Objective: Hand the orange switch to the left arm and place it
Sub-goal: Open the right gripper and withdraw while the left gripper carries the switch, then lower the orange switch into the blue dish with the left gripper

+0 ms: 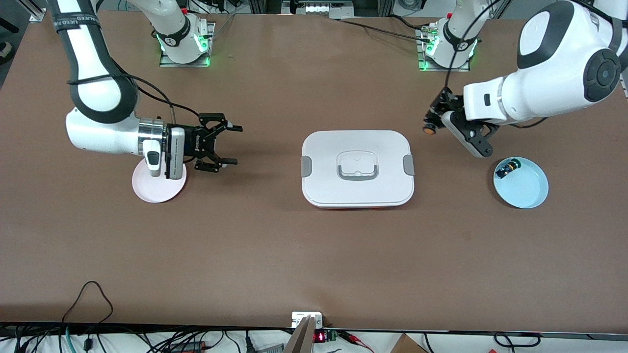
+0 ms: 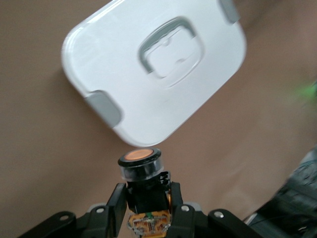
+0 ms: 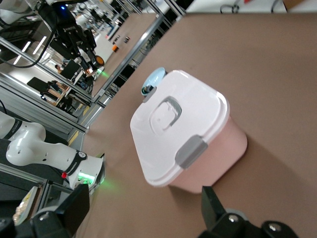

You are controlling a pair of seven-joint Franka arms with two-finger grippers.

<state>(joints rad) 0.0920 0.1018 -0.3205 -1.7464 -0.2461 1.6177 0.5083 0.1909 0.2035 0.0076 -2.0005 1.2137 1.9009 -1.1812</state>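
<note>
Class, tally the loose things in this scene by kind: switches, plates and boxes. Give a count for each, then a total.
Switches: 2, the orange switch in the left gripper, the green-capped switch on the blue plate
Plates: 2, blue plate, pink plate
Boxes: 1, the box
Total: 5

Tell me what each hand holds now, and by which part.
The left hand grips the orange switch by its black body, below the orange cap. The right hand is open above the table and holds nothing.

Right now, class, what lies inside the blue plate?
Inside the blue plate lies one small black switch near its rim. Its cap colour is too small to tell; the plate hides the table beneath.
</note>
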